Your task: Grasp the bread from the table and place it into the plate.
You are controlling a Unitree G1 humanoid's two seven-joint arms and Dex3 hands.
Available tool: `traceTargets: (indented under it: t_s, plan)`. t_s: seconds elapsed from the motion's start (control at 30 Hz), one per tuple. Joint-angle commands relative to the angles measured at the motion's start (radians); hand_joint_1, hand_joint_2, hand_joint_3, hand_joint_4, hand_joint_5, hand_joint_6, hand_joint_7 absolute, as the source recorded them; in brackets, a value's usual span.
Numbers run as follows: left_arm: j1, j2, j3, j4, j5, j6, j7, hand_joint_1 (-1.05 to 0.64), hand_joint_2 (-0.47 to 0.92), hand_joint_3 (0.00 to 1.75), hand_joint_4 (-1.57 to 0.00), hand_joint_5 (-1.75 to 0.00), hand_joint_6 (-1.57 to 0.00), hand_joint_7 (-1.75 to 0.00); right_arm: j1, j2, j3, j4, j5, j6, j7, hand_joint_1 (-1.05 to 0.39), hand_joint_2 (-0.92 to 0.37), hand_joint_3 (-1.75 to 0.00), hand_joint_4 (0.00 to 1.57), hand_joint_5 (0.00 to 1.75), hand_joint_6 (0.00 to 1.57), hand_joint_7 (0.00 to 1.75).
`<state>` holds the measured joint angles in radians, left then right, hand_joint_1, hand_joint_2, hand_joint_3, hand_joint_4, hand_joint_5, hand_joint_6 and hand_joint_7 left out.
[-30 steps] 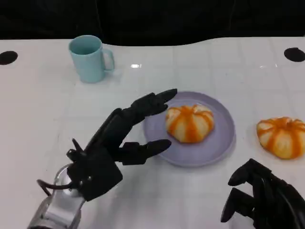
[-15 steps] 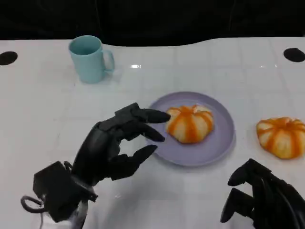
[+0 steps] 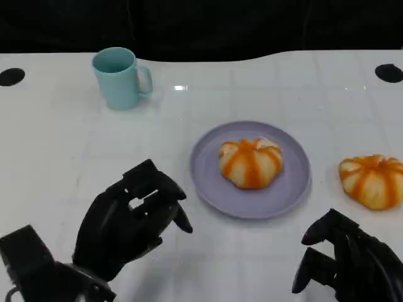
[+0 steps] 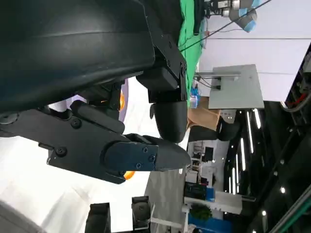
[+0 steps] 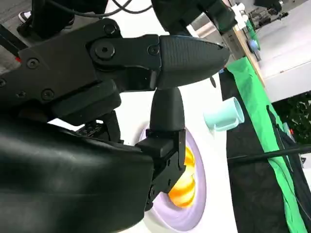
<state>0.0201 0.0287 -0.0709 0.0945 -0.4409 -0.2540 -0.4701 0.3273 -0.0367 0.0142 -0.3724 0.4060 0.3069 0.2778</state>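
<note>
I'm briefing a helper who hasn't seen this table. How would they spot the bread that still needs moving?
Start at the round lilac plate near the middle of the white table. The target is the orange-and-white striped round bread lying on the bare tabletop near the table's right edge, beyond the robot's right hand. Its look-alike bun already sits on the plate.

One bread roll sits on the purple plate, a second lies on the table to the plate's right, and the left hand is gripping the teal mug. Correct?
Not quite. The head view shows the left hand holding nothing, well short of the teal mug. The roll on the purple plate and the second roll on the table are as stated.
</note>
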Motion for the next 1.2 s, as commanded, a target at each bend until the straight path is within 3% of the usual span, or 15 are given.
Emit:
traceTargets:
  t_s: [0.03,0.17,0.33,0.63,1.2]
  plan:
    - [0.015,-0.006,0.018,-0.022,-0.005,0.018,-0.015,-0.57,0.92,0.36,-0.68,-1.75,-0.52,-1.65,0.006,-0.014,-0.006,-0.013,0.0,0.0,-0.002,-0.53,-0.92,-0.49,0.63,1.75,0.39,1.69]
    - [0.016,-0.011,0.025,-0.025,-0.001,0.023,-0.02,-0.57,0.92,0.36,-0.68,-1.75,-0.51,-1.66,0.006,-0.014,-0.006,-0.013,0.0,0.0,-0.002,-0.53,-0.92,-0.49,0.63,1.75,0.4,1.69]
    - [0.099,-0.012,0.056,-0.065,-0.119,0.131,-0.067,-0.58,0.92,0.3,-0.73,-1.75,-0.53,-1.73,0.012,-0.014,-0.01,-0.032,0.015,0.023,-0.007,-0.53,-0.92,-0.48,0.62,1.75,0.39,1.68]
    - [0.141,-0.014,0.08,-0.083,-0.129,0.172,-0.082,-0.55,0.92,0.38,-0.74,-1.75,-0.52,-1.75,0.01,-0.015,-0.009,-0.035,0.01,0.024,-0.003,-0.52,-0.92,-0.51,0.63,1.75,0.39,1.7]
    - [0.149,-0.027,0.102,-0.087,-0.122,0.232,-0.085,-0.57,0.92,0.37,-0.76,-1.75,-0.52,-1.75,0.002,-0.018,-0.013,-0.023,0.005,0.008,0.005,-0.51,-0.92,-0.5,0.61,1.75,0.36,1.7]
